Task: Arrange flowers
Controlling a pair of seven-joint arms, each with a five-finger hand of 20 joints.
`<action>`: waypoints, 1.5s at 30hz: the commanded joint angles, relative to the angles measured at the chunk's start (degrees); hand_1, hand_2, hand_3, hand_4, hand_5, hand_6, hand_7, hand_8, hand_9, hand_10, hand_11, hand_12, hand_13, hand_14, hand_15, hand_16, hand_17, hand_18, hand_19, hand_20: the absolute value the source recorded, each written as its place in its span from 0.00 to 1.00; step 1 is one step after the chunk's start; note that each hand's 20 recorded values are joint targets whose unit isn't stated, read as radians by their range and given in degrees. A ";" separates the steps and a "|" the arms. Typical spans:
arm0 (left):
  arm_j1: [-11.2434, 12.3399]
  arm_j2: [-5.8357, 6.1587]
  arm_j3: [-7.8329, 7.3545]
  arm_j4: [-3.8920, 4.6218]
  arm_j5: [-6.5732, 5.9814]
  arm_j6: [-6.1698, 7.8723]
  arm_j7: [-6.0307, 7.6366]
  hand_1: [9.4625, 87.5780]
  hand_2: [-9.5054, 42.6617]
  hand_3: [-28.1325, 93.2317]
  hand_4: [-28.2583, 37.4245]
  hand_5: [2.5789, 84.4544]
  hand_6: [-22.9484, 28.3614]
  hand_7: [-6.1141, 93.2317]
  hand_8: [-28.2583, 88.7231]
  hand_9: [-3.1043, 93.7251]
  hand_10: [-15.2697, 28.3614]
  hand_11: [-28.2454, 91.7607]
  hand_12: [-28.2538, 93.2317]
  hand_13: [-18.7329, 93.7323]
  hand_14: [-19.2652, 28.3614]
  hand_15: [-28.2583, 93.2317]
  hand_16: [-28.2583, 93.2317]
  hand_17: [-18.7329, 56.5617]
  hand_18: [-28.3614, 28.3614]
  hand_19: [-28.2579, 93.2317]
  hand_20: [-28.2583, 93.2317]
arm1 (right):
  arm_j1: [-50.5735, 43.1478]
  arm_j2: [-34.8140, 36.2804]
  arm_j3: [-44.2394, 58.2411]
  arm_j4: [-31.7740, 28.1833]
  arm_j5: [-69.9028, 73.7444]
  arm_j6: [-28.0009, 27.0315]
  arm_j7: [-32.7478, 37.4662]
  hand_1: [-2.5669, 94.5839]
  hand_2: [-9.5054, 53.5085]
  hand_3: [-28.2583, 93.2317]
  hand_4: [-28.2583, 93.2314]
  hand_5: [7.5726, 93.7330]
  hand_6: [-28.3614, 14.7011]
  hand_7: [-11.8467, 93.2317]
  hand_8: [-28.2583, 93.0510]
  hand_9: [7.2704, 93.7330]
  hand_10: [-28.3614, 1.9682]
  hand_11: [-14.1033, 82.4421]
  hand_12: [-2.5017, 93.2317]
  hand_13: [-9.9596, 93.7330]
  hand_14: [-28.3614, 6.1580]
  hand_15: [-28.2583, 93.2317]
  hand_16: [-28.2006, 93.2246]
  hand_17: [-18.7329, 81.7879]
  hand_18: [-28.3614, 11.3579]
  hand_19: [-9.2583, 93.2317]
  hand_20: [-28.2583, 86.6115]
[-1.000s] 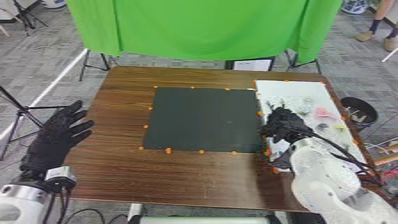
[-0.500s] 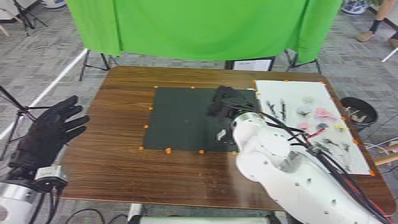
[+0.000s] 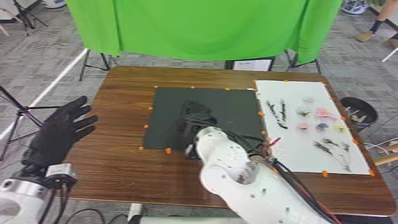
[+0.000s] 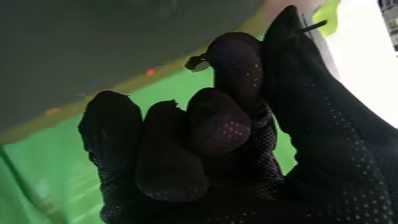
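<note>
My right hand (image 3: 195, 116) is over the left half of the dark mat (image 3: 235, 107). In the right wrist view my right hand (image 4: 235, 120) has its fingers curled and pinches a thin dark stem (image 4: 315, 26); a small leaf-like bit (image 4: 201, 65) pokes out beside a fingertip. Most of the stem is hidden by the glove. On the white board (image 3: 289, 162) lie dark twigs (image 3: 282, 111), pink flowers (image 3: 322, 114), a pale flower (image 3: 307, 100), a yellow flower (image 3: 339, 128) and leafy stems (image 3: 332, 149). My left hand (image 3: 55, 131) is held with straight fingers off the table's left side.
Orange markers (image 3: 168, 150) line the edges of the mat and board on the brown table (image 3: 178, 180). A dark bin (image 3: 359, 111) stands beyond the right edge. A green cloth (image 3: 209, 30) hangs behind the far edge.
My right hand has moved left from the white board across to the left part of the dark mat, uncovering the board's flowers and twigs. The left hand has barely moved.
</note>
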 commanded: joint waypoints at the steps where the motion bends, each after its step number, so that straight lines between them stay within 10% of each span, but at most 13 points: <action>1: -3.08 1.58 2.12 1.12 -0.22 -1.35 -1.34 0.23 0.02 0.79 0.03 0.27 0.50 0.28 0.14 0.23 0.60 0.42 0.38 0.31 0.72 0.50 0.24 0.12 0.89 0.55 0.31 | -1.16 -3.38 -2.31 3.82 -2.28 1.21 0.05 0.36 0.00 0.99 0.17 0.78 0.62 0.63 0.50 0.90 0.61 0.83 0.51 0.85 0.55 0.96 0.57 0.67 0.15 1.00 0.90; 31: -11.10 3.76 8.08 4.81 -0.25 -3.98 -2.18 0.23 0.02 0.79 0.03 0.27 0.50 0.28 0.14 0.23 0.60 0.42 0.38 0.31 0.72 0.50 0.24 0.12 0.89 0.55 0.31 | -0.35 -6.97 -4.51 9.54 -4.15 4.06 1.71 0.37 0.00 0.96 0.14 0.77 0.68 0.64 0.46 0.89 0.64 0.81 0.52 0.85 0.56 0.95 0.58 0.67 0.16 1.00 0.90; 45: -9.94 3.09 7.87 4.51 -0.15 -3.98 -2.46 0.23 0.01 0.80 0.03 0.27 0.50 0.27 0.14 0.23 0.60 0.42 0.38 0.31 0.72 0.50 0.24 0.12 0.89 0.55 0.31 | -2.12 -7.34 -3.27 8.94 -5.73 -1.18 0.45 0.32 0.00 0.93 0.11 0.75 0.67 0.62 0.44 0.87 0.62 0.80 0.52 0.84 0.56 0.94 0.57 0.66 0.16 1.00 0.89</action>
